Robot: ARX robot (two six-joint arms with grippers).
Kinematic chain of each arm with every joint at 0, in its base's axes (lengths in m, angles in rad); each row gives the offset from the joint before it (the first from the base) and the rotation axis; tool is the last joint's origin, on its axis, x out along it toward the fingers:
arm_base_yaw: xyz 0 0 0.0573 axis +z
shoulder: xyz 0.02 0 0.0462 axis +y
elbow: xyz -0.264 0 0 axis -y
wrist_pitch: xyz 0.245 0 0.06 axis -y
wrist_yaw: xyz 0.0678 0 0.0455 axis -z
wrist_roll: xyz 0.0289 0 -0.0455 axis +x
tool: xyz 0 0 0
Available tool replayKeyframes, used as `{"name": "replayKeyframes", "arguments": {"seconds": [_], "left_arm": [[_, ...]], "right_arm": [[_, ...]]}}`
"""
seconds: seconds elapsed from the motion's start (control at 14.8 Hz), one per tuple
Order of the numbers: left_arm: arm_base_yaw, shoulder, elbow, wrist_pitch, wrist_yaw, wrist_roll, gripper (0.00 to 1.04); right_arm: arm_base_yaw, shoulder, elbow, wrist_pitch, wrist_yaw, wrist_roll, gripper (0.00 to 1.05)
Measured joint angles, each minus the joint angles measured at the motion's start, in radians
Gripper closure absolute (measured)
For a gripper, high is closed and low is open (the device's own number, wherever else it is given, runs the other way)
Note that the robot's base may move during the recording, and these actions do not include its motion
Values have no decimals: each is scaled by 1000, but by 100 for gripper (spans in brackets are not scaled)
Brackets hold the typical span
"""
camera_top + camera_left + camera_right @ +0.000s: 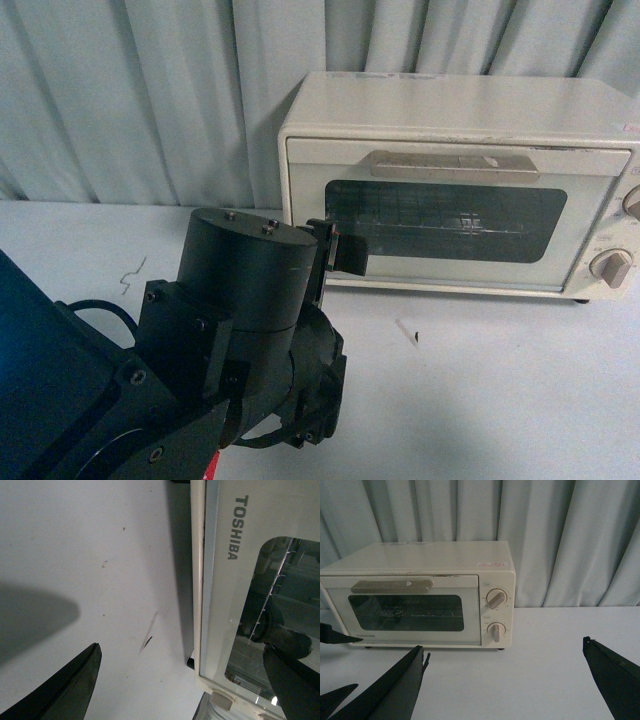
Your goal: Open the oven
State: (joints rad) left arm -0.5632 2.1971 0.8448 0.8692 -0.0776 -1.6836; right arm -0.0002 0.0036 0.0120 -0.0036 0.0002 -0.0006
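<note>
Remote inspection, door-opening task.

**Oven:** The cream-white boxy Toshiba toaster oven point(450, 110) stands at the back of the white counter point(500, 380), close to the pale pleated curtain point(130, 90). Its door is fully closed. The flat beige bar handle point(455, 165) runs along the top edge of the door, above the dark glass window point(450, 220). A wire rack point(440, 212) shows behind the glass. Two round knobs point(496, 599) sit one above the other on the panel beside the door.

**Left hand:** The left hand point(338, 248) sits low at the door's lower corner on the side away from the knobs, near the brand lettering. Its fingers point(75, 690) are spread wide. One is over bare counter and the other is in front of the window. It grips nothing, and I cannot tell whether it touches the door.

**Right hand:** The right hand point(502, 647) is held back from the oven and faces its front squarely. Its fingers are wide apart and empty. I judge it is parked clear of the door's swing.

**Assessment:** The task is not yet begun in effect. With the handle at the top, I judge the door hinges at the bottom. On that reading, the left hand is too low and must rise to the bar before pulling outward and down.
</note>
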Motion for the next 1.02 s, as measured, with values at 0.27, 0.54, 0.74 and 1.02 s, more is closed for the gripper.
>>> {"name": "replayKeyframes", "arguments": {"seconds": [0.27,0.54,0.74,1.02], "left_arm": [[8,18,32,-11,-9,-10,7],[8,18,30,-15,-8,-10,7],[8,18,30,-15,-7,-10,7],[8,18,29,-15,-7,-10,7]], "right_arm": [[0,0,0,0,0,0,6],[0,0,0,0,0,0,6],[0,0,0,0,0,0,6],[108,116,84,-224,224,153,6]]}}
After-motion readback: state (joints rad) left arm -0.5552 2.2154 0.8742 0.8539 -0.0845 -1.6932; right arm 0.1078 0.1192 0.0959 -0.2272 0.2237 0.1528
